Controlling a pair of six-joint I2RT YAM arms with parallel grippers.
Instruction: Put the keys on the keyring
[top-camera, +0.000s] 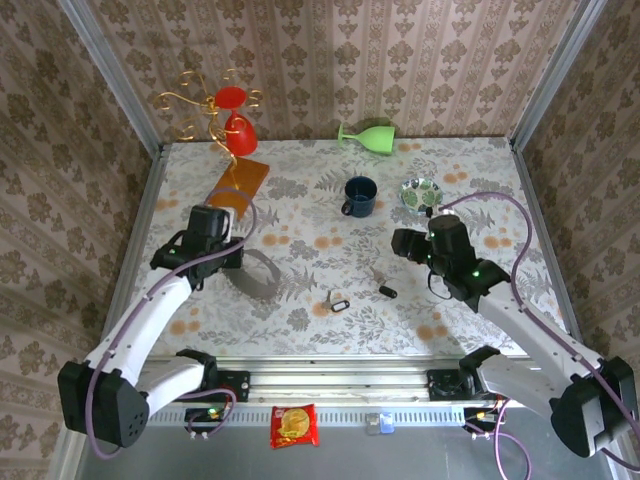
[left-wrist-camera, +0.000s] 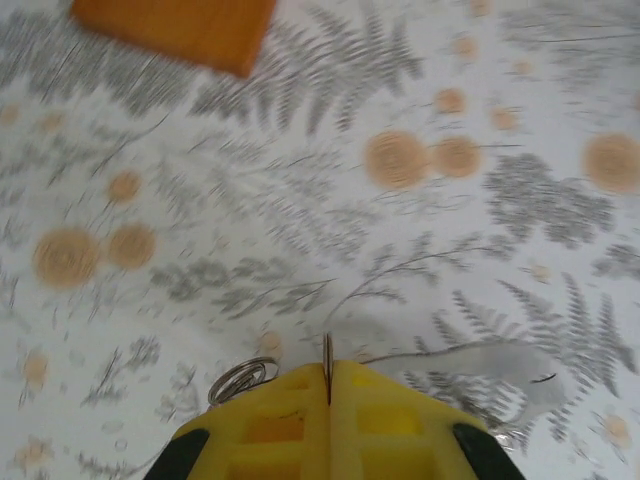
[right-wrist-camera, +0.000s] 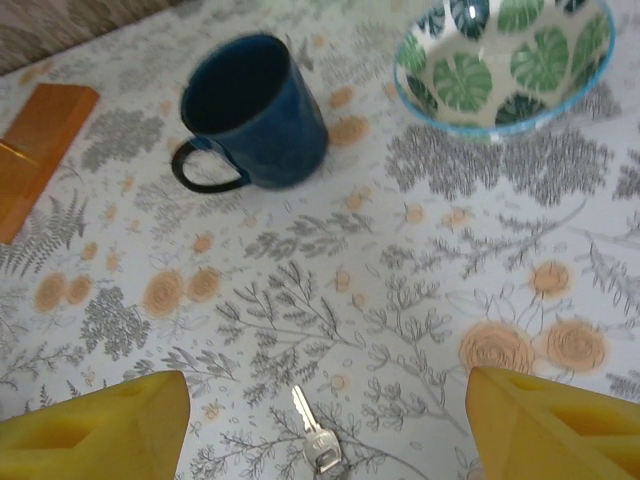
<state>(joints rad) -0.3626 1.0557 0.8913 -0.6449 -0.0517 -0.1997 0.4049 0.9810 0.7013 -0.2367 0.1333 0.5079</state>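
My left gripper (top-camera: 228, 252) hangs over the left half of the table, shut on a thin metal edge (left-wrist-camera: 327, 356) that sticks out between its yellow fingers (left-wrist-camera: 385, 415). This looks like the keyring (top-camera: 264, 277), a grey wire loop reaching right from the fingers. A small coiled ring (left-wrist-camera: 238, 381) peeks out beside the left finger. My right gripper (right-wrist-camera: 326, 415) is open over a silver key (right-wrist-camera: 316, 437) lying flat on the cloth. Two keys lie mid-table: the silver one (top-camera: 377, 272), which has a black head (top-camera: 387, 291), and one with a dark loop (top-camera: 337, 302).
A blue mug (top-camera: 359, 195) and a leaf-patterned bowl (top-camera: 418, 192) stand behind the keys. An orange board (top-camera: 240, 185) lies at the back left, near a gold curly wire stand (top-camera: 195, 105) and a red goblet (top-camera: 235, 125). A green goblet (top-camera: 368, 135) lies on its side.
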